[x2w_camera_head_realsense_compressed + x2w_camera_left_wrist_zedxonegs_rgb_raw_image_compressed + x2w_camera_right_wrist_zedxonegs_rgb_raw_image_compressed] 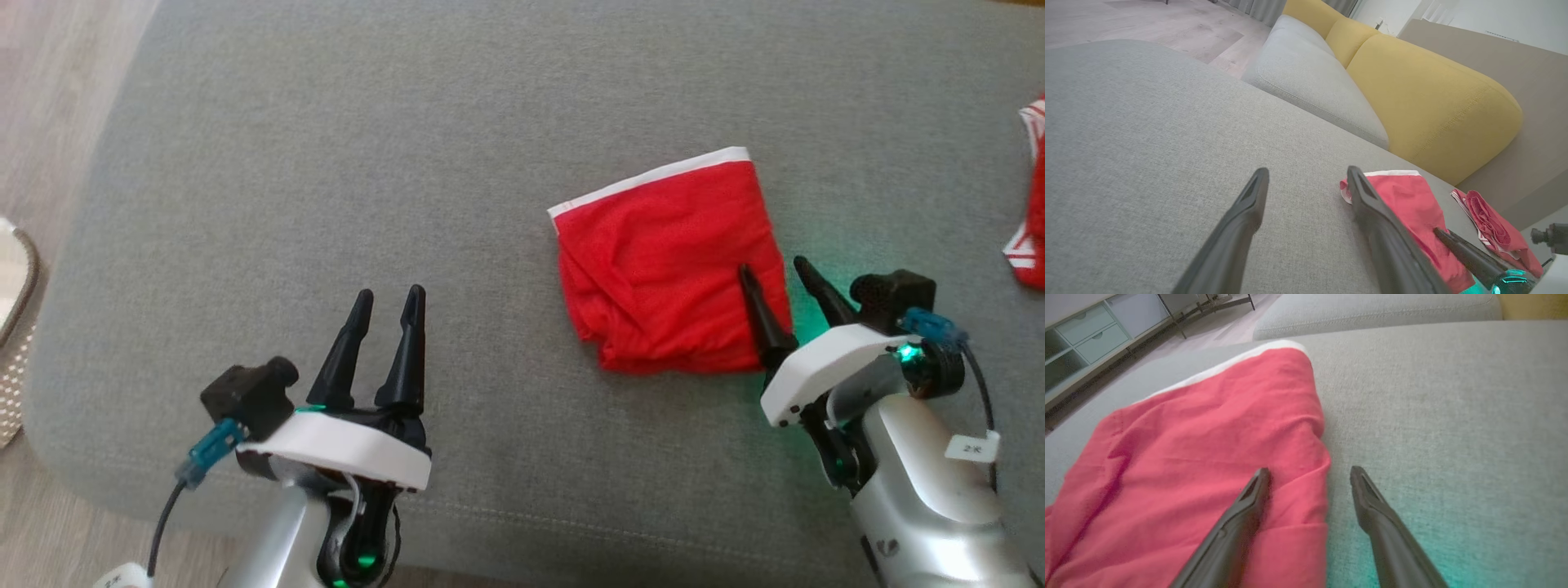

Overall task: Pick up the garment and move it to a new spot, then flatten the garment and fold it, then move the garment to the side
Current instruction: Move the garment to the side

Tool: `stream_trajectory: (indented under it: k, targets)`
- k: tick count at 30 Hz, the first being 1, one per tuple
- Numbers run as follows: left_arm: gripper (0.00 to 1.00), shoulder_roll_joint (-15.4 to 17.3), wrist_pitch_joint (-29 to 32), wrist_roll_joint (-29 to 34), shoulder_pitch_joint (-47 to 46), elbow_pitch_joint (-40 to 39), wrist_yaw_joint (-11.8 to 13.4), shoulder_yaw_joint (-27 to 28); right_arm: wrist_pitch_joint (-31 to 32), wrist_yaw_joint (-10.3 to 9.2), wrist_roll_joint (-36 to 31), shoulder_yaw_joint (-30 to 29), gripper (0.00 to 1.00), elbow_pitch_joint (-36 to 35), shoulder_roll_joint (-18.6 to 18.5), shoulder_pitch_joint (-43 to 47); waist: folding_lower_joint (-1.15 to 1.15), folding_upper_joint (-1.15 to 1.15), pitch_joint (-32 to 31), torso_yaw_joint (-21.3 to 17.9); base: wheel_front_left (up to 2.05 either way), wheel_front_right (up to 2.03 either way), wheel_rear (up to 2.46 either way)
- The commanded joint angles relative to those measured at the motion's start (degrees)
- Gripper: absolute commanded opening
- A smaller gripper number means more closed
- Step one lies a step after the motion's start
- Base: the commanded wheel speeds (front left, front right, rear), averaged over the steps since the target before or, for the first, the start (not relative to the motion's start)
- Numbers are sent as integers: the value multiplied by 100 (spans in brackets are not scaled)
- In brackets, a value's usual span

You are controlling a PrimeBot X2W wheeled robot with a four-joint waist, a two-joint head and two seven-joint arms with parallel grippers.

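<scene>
In the head view, the red garment (669,261) is seen on the grey cushion (326,163), with the left pincer (390,292) held open, empty, well left of it. A yellow backrest (1425,94) beyond the garment is added by the left wrist view. In the right wrist view, the right pincer (1309,470) is spread, empty, astride the garment's right edge.

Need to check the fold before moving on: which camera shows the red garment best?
The head view: the whole folded red garment lies in frame, white band and nearly every edge visible. The right wrist view is close but crops its near and left parts; the left wrist view has it partly behind the left gripper's finger.
</scene>
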Motion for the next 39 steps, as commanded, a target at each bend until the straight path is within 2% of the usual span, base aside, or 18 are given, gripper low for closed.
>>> stream_trajectory:
  k: [1, 6, 7, 8, 9, 10, 18, 21, 24, 26, 34, 39]
  targets:
    - [100, 20, -52, -8, -197, -189, -5, 162, 1, 43, 37, 135, 100, -119, -48, -162, 0, 0, 17, 29, 0, 0, 0]
    - [100, 20, -52, -3, -218, -189, -8, 153, 110, 43, 80, 351, 100, 291, -126, -308, 0, 0, 29, 96, 0, 0, 0]
    - [100, 20, -52, -6, -225, -189, -5, 148, 148, 43, 113, 394, 95, 367, -120, -326, 0, 0, 29, 105, 0, 0, 0]
    - [100, 20, -52, -9, -231, -192, -2, 146, 184, 43, 147, 443, 52, 435, -118, -344, 0, 0, 31, 109, 0, 0, 0]
    - [100, 20, -52, -11, -236, -195, 2, 146, 214, 43, 182, 495, 31, 494, -120, -365, 0, 0, 34, 109, 0, 0, 0]
    - [100, 20, -52, -12, -240, -198, 5, 149, 236, 43, 213, 552, 0, 540, -126, -390, 0, 0, 37, 106, 0, 0, 0]
    - [100, 20, -52, -6, -267, -246, 30, 192, -170, 43, -4, 866, 0, 705, -397, -636, 0, 0, 43, -7, 0, 0, 0]
    - [100, 20, -52, 6, -269, -261, 22, 210, -477, 43, -356, 946, 0, 717, -523, -756, 0, 0, 34, -106, 0, 0, 0]
    - [100, 20, -52, 31, -260, -271, 12, 222, -804, 43, -1001, 1052, 0, 727, -723, -882, 0, 0, 7, -241, 0, 0, 0]
    - [100, 20, -52, 48, -257, -287, 20, 258, -901, 43, -1184, 1042, 0, 744, -720, -917, 0, 0, 1, -352, 0, 0, 0]
    - [100, 20, -52, 182, -403, -392, -28, 345, -925, 43, -1509, 1112, 0, 577, -1082, -1294, 0, 0, 257, -838, 0, 0, 0]
    - [100, 20, -52, 323, -576, -396, -93, 320, -737, 43, -1366, 1116, 0, 468, -1534, -1736, 0, 0, 558, -1196, 0, 0, 0]
